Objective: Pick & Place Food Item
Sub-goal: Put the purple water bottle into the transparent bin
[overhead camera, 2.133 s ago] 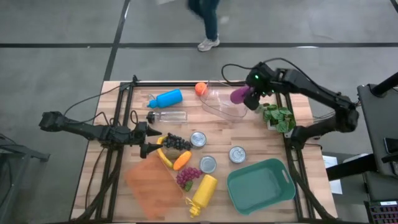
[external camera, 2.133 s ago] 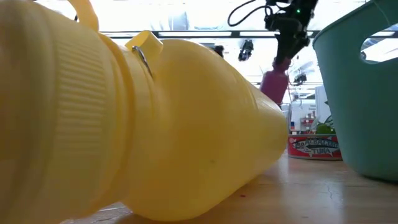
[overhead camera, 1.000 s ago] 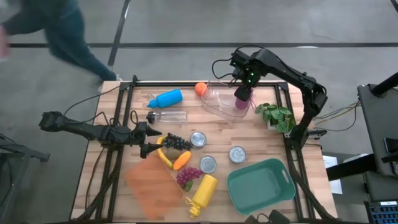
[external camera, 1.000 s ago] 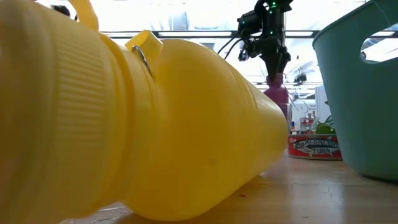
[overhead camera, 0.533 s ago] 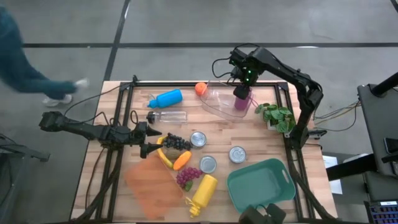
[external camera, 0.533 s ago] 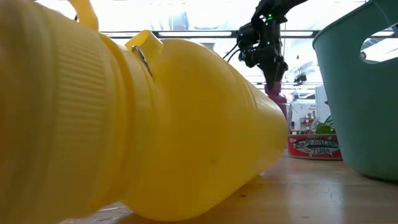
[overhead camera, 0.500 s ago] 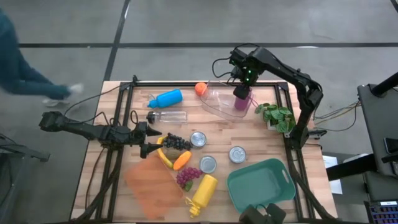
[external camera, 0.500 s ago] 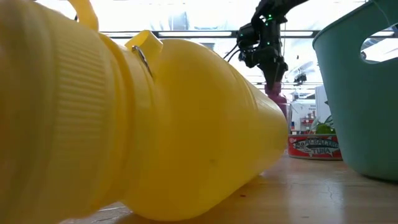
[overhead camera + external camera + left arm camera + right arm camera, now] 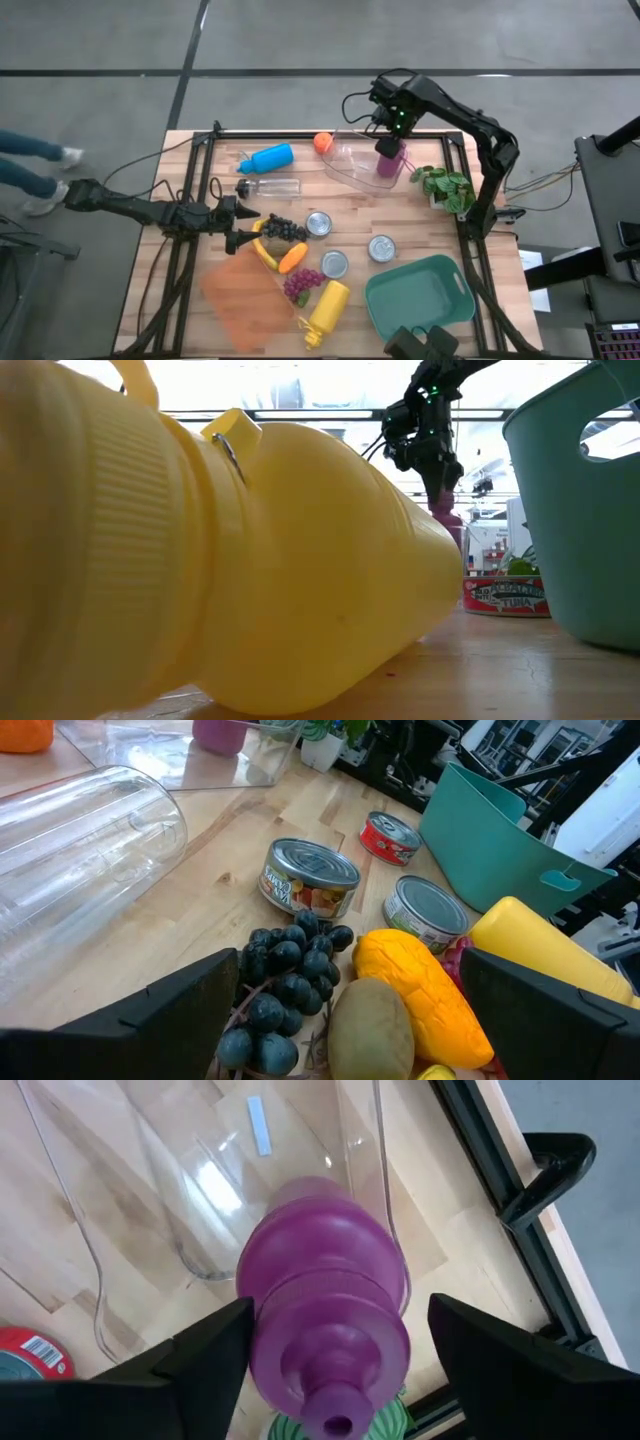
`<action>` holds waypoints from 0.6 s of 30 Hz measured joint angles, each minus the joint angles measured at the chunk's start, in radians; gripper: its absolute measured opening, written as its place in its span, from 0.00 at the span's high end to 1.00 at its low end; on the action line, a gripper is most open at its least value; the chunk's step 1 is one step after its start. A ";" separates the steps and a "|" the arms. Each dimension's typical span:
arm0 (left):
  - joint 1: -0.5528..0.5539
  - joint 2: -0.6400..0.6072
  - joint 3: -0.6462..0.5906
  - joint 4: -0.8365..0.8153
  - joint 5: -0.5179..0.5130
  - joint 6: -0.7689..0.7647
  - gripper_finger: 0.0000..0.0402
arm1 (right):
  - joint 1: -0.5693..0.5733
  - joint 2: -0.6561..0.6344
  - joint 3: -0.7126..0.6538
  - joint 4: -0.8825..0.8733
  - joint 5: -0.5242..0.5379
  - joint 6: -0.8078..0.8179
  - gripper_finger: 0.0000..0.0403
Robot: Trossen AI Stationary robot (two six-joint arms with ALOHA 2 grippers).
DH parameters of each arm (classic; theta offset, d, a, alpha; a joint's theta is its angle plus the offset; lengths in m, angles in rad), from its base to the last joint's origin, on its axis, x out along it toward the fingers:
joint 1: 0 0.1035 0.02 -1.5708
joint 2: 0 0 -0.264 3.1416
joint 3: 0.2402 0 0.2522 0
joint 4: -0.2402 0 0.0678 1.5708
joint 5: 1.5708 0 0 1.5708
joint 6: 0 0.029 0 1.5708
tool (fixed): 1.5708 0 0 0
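A purple bottle-shaped item (image 9: 325, 1330) stands upright, neck up, inside the clear plastic container (image 9: 352, 165) at the table's far side. My right gripper (image 9: 389, 147) points down over it, open. Its fingers (image 9: 205, 1360) stand on either side of the item's shoulders. In the low view the item (image 9: 447, 518) shows just below that gripper (image 9: 438, 480). My left gripper (image 9: 245, 222) waits open at the table's left, level, facing a bunch of dark grapes (image 9: 285, 985).
Near the grapes lie a mango (image 9: 425, 995), a kiwi (image 9: 370, 1030) and three cans (image 9: 319, 224). A teal basket (image 9: 420, 298) stands near right, with a potted plant (image 9: 447, 188) at far right. A blue bottle (image 9: 268, 158) and a yellow bottle (image 9: 328, 310) lie on the table.
My right gripper has sunk a little with the purple item, which now stands lower in the clear container. A person has walked past beyond the table's far left corner.
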 joint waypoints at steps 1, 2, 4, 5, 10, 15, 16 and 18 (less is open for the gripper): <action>0.000 0.000 0.000 0.000 0.000 0.000 0.04 | -0.002 0.002 -0.001 0.002 0.000 0.000 0.25; 0.000 0.000 0.000 0.000 0.000 0.000 0.04 | -0.003 0.003 -0.001 0.003 0.000 0.000 0.25; 0.000 0.000 0.000 0.000 0.000 0.000 0.04 | -0.003 0.003 -0.001 0.005 0.000 0.001 0.25; 0.000 0.000 0.000 0.000 0.000 0.000 0.04 | -0.003 0.003 -0.001 0.005 0.000 0.001 0.24; 0.000 0.000 0.000 0.000 0.000 0.000 0.04 | -0.003 -0.005 -0.001 0.006 -0.001 0.004 0.24; 0.000 0.000 0.000 0.000 0.000 0.000 0.04 | -0.003 -0.011 -0.001 0.006 0.003 0.027 0.24; 0.000 0.000 0.000 0.000 0.000 0.000 0.04 | -0.003 -0.012 -0.001 0.006 0.004 0.028 0.24; 0.000 0.000 0.000 0.000 0.000 0.000 0.04 | -0.003 -0.013 -0.001 0.006 0.004 0.026 0.24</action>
